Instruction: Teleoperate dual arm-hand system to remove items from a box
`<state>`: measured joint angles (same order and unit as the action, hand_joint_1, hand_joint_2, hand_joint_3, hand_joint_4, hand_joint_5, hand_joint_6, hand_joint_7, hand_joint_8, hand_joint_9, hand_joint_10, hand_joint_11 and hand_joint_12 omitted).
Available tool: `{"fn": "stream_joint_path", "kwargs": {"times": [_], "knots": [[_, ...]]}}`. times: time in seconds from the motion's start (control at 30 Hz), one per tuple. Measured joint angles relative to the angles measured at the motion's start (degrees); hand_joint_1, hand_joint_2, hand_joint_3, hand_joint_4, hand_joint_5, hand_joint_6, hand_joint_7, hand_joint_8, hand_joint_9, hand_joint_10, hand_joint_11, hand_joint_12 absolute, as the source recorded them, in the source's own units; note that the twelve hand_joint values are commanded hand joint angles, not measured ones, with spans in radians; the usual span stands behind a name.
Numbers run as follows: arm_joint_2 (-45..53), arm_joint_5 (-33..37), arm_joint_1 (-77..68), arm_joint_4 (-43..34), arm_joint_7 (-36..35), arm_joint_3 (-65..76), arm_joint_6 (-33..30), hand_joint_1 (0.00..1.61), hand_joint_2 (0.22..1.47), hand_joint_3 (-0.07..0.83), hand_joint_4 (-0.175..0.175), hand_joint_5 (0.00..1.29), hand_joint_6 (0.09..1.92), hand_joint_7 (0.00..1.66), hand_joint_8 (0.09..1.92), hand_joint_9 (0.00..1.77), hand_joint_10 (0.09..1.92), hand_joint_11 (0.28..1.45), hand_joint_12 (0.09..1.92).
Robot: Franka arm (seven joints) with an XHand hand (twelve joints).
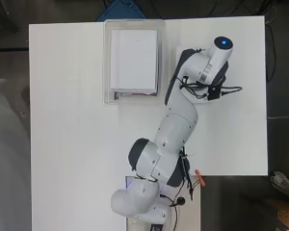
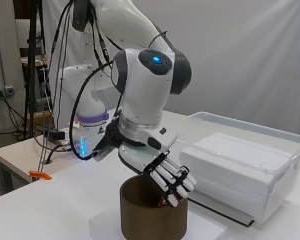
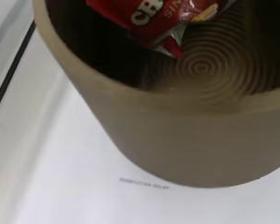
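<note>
In the side view my hand (image 2: 167,175) hangs over a brown round container (image 2: 150,215), fingers fairly straight and pointing down into its mouth. A red snack packet (image 2: 163,202) shows just below the fingertips inside the container. The wrist view shows the same red packet (image 3: 154,16) lying inside the brown container (image 3: 177,140). To the right stands a clear plastic box (image 2: 290,185) holding a white carton (image 2: 230,162). From overhead the clear box (image 1: 106,62) and white carton (image 1: 133,57) sit at the table's far middle; the arm hides the hand and container.
The container stands on a white sheet (image 2: 205,230) (image 3: 60,177). A thin black flat item (image 2: 230,212) lies under the clear box's near edge. An orange clip (image 2: 40,175) and cables sit at the table edge near the arm's base.
</note>
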<state>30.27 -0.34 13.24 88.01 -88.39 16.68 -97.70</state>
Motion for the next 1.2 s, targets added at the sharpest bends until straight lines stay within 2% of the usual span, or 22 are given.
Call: {"fn": "stream_joint_path", "kwargs": {"times": [0.07, 0.13, 0.23, 0.43, 0.67, 0.73, 0.93, 1.0, 1.1, 1.2], "knots": [[2.44, -1.41, -0.03, -6.07, 2.28, -0.63, 2.44, 0.11, 0.66, -0.002, -0.005, 0.01, 0.09, 0.08, 0.09, 0.23, 0.09, 0.44, 0.09], [2.30, -1.77, -0.23, -11.50, 3.55, -1.22, 1.99, 0.09, 0.70, 0.006, -0.006, 0.01, 0.09, 0.12, 0.09, 0.29, 0.09, 0.47, 0.09], [-1.70, -2.38, -0.67, -12.80, 5.41, -2.70, 1.13, 0.09, 0.72, 0.011, -0.011, 0.02, 0.09, 0.14, 0.09, 0.30, 0.09, 0.47, 0.09], [-19.25, -3.62, -1.96, 2.97, 9.66, -7.64, 0.61, 0.00, 0.80, 0.009, -0.005, 0.05, 0.09, 0.16, 0.09, 0.30, 0.09, 0.47, 0.09], [-39.23, -2.07, -3.57, 15.33, 15.09, -13.14, 4.12, 0.00, 0.80, 0.002, -0.002, 0.05, 0.09, 0.15, 0.09, 0.28, 0.09, 0.45, 0.09], [-41.18, -0.59, -3.83, 17.26, 18.24, -13.89, 4.81, 0.00, 0.81, 0.006, -0.004, 0.05, 0.09, 0.19, 0.09, 0.33, 0.09, 0.46, 0.09], [-48.60, 1.38, -4.92, 23.88, 25.41, -16.31, 4.64, 0.00, 0.84, 0.011, 0.010, 0.06, 0.09, 0.19, 0.09, 0.33, 0.09, 0.48, 0.09], [-52.13, 2.97, -5.35, 26.55, 25.34, -16.40, 3.85, 0.02, 0.83, 0.003, 0.013, 0.08, 0.09, 0.25, 0.09, 0.38, 0.09, 0.50, 0.09], [-55.34, 4.50, -5.69, 28.87, 23.02, -16.77, 2.16, 0.03, 0.83, -0.001, -0.003, 0.09, 0.09, 0.16, 0.09, 0.25, 0.09, 0.46, 0.09], [-56.14, 4.32, -5.80, 29.92, 26.23, -17.24, 0.17, 0.01, 0.83, -0.001, -0.017, 0.11, 0.09, 0.11, 0.09, 0.20, 0.09, 0.44, 0.09]]}}
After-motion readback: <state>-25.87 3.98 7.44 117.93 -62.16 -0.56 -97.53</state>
